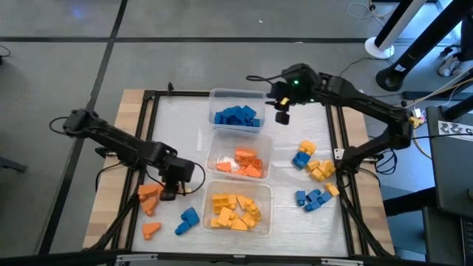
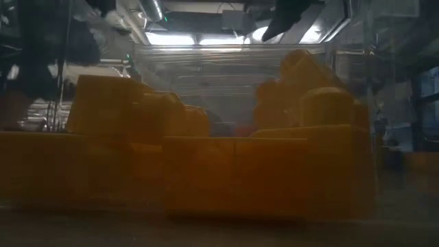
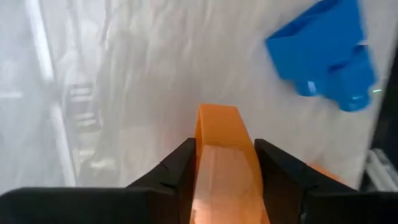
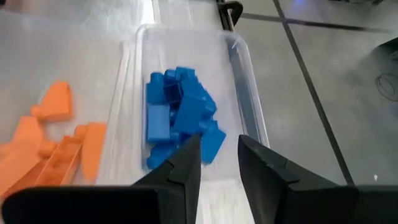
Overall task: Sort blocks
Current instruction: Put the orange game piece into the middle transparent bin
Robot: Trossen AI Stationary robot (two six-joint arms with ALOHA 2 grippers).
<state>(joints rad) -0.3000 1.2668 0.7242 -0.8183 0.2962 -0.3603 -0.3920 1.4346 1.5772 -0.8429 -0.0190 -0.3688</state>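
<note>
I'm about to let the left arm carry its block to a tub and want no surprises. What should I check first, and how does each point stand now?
1. Left gripper closed on the orange block: ok, block sits between both fingers.
2. Orange tub has room: ok, only partly filled.
3. Blue block beside the pick spot clear of the gripper: ok, apart.
4. Right gripper out of the path: ok, it hangs beside the blue tub.
5. Right gripper empty: ok, nothing between its fingers.
6. Block lifted off the table: cannot tell.
</note>
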